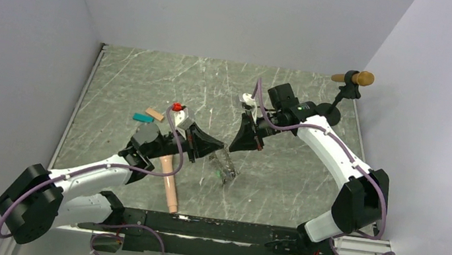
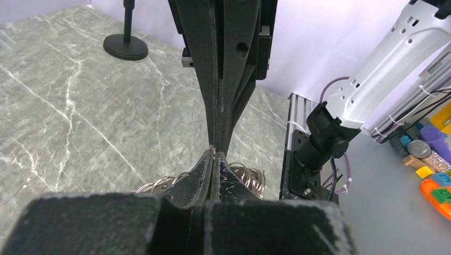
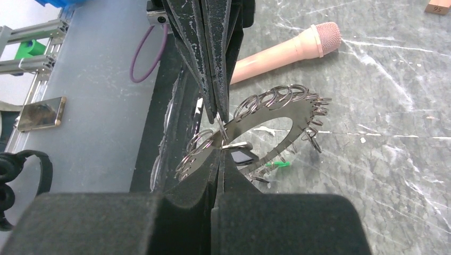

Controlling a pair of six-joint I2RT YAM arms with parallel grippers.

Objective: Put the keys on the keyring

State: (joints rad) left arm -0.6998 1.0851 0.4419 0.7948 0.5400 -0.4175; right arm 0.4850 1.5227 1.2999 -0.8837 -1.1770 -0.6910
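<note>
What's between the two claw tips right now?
The keyring and a key: a small ring and the key bridge the short gap between the shut left claw and shut right claw. The right wrist view shows it.

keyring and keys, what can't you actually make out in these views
Top view: keyring is too small to tell what hangs on it.
Left wrist: the shut left gripper hides most of the keyring; no keys show.
Right wrist: green key is partly behind the keyring; the right gripper covers the near rim.
</note>
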